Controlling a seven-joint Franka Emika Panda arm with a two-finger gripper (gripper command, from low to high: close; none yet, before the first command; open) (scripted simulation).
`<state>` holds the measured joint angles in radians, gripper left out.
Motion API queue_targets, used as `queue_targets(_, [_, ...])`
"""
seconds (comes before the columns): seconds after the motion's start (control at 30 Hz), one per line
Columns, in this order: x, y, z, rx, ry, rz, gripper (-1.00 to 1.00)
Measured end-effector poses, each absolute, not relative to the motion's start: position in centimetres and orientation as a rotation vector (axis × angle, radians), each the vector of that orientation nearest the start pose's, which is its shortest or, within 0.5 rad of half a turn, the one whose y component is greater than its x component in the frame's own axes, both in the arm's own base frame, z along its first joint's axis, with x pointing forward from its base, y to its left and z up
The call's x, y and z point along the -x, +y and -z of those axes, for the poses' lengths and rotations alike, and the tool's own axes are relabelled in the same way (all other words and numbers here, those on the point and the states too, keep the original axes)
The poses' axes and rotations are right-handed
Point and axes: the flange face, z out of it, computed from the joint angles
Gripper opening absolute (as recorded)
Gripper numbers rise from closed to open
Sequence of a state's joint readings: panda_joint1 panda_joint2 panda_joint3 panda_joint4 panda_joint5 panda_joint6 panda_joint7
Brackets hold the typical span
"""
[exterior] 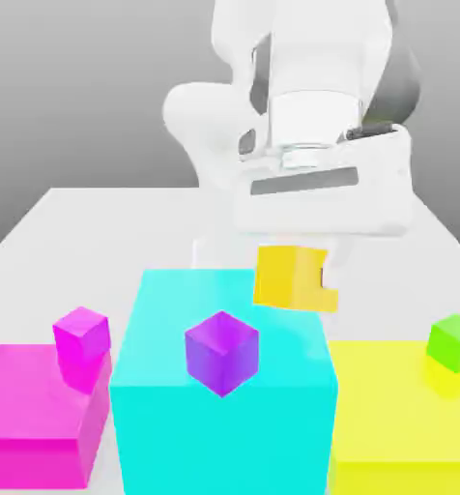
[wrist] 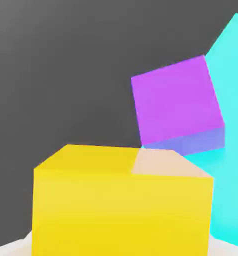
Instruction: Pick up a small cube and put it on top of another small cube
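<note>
Closest to the camera in the exterior view stands the big cyan block (exterior: 224, 387), with the small purple cube (exterior: 221, 352) resting on its top. On that view's left, the flat magenta block (exterior: 36, 416) carries the small magenta cube (exterior: 81, 346); on its right, the big yellow block (exterior: 408, 416) carries the small green cube (exterior: 453, 341), my target. I have the yellow-orange cube (exterior: 290, 278) pinched in the claw (exterior: 301, 276), narrow around it, hanging in the air above the cyan block, clear of the counter (exterior: 89, 222). From the hand view the yellow-orange cube (wrist: 121, 200) sits right under the camera, with the purple cube (wrist: 177, 102) and the cyan block (wrist: 231, 145) beyond. I judge the carry is midway: the cube rides high so it clears the blocks, and the green cube lies well apart toward the exterior view's right.
</note>
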<state>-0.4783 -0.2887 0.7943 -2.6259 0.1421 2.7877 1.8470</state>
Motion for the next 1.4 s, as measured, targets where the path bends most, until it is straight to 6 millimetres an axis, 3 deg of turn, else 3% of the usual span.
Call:
queue_targets(0.2, [-42.0, 17.9, -30.0, 2.053, 2.201, 0.211, -1.0])
queue_targets(0.4, [-39.4, 23.0, -27.4, 2.126, 2.283, 0.045, -1.0])
queue_targets(0.57, [-37.9, 25.8, -27.8, 2.115, 2.346, -0.035, -1.0])
queue_targets(0.63, [-36.4, 28.1, -28.6, 2.142, 2.323, -0.051, -1.0])
queue_targets(0.77, [-35.0, 30.2, -31.3, 2.104, 2.326, -0.055, -1.0])
queue_targets(0.87, [-33.5, 31.4, -32.5, 2.112, 2.314, -0.019, -1.0])
queue_targets(1.4, [-32.9, 31.8, -27.4, 2.133, 2.315, -0.019, -1.0])
